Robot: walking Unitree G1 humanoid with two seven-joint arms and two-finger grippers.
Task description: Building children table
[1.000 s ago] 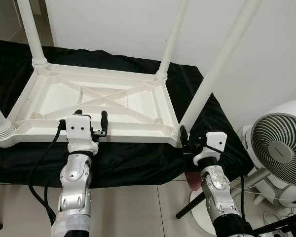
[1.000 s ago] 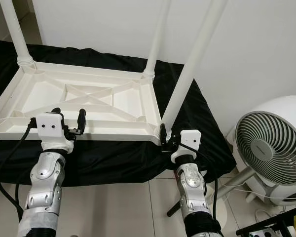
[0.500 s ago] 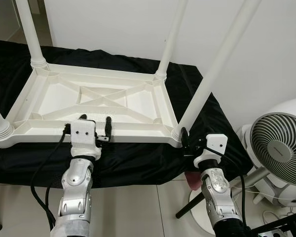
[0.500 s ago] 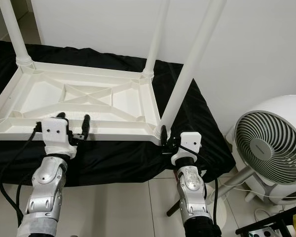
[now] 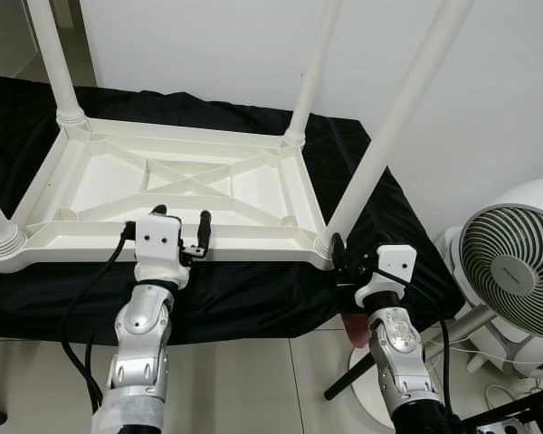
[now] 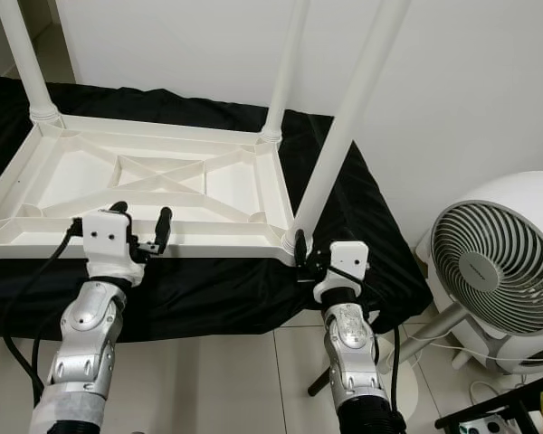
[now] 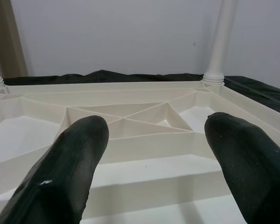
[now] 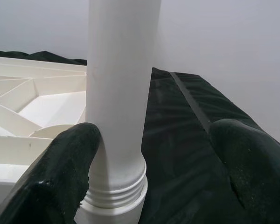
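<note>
A white plastic children's table [image 5: 253,242] lies upside down on a black cloth [image 5: 244,298], with its four legs pointing up. My left gripper [image 5: 181,217] is open at the table's near rim, its fingers [image 7: 74,154] spread over the ribbed underside [image 7: 130,112]. My right gripper [image 5: 344,258] is open at the base of the near right leg [image 5: 389,127]. In the right wrist view that leg [image 8: 119,93] stands between the fingers, close beside one finger [image 8: 70,163] and well apart from the other.
A white standing fan [image 5: 516,271] is on the floor at the right, close to my right arm. A white wall runs behind the table. The cloth hangs over the front edge toward the tiled floor [image 5: 244,380].
My left gripper has shifted a little to the right along the table's near rim. The right gripper has stayed at the near right leg.
</note>
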